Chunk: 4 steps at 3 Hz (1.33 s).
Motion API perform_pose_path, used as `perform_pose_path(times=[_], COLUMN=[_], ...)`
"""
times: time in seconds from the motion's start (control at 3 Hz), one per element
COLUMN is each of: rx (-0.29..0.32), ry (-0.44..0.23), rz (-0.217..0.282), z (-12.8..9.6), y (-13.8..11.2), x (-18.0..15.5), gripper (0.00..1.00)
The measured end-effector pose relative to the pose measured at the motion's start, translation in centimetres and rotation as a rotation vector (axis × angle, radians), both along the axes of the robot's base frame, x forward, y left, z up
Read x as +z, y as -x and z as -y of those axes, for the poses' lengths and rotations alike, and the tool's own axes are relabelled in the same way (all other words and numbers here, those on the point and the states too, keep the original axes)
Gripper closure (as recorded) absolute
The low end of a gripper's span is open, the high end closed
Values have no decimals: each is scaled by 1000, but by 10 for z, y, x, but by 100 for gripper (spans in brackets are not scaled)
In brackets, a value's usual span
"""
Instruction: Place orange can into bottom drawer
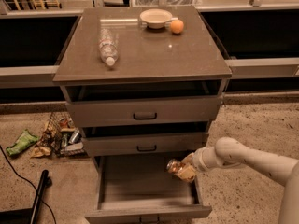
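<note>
Holding orange can [175, 167] tilted in closed gripper [188, 170] over right side of open bottom drawer [145, 213], below desk's [140, 55] front-right corner; could clip right wall or roll if released this high.

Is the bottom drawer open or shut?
Open: the bottom drawer shows its inner floor. The tool holds the orange can over its right side.

We saw a clear plastic bottle [108, 48] lying on its side on the grey-brown bench [159, 57], well apart from a shallow cream bowl [155, 17] with a round orange fruit [176, 26] just beside it. A crumpled green wrapper [21, 143] lay on the floor near mixed litter [60, 135].
</note>
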State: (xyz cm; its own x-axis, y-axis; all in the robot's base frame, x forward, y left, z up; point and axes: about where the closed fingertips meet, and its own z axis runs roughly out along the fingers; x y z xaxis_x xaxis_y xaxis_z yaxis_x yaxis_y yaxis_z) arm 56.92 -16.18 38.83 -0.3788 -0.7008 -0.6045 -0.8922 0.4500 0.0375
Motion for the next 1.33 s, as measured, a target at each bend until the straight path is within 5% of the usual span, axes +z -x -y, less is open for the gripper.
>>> perform_pose_path(times=[0.67,1.33], rx=[-20,-13], ry=[-75,-130], rz=[-16,-89], z=[1,-10], y=[-3,-12], x=[-71,-125], gripper=[100,100])
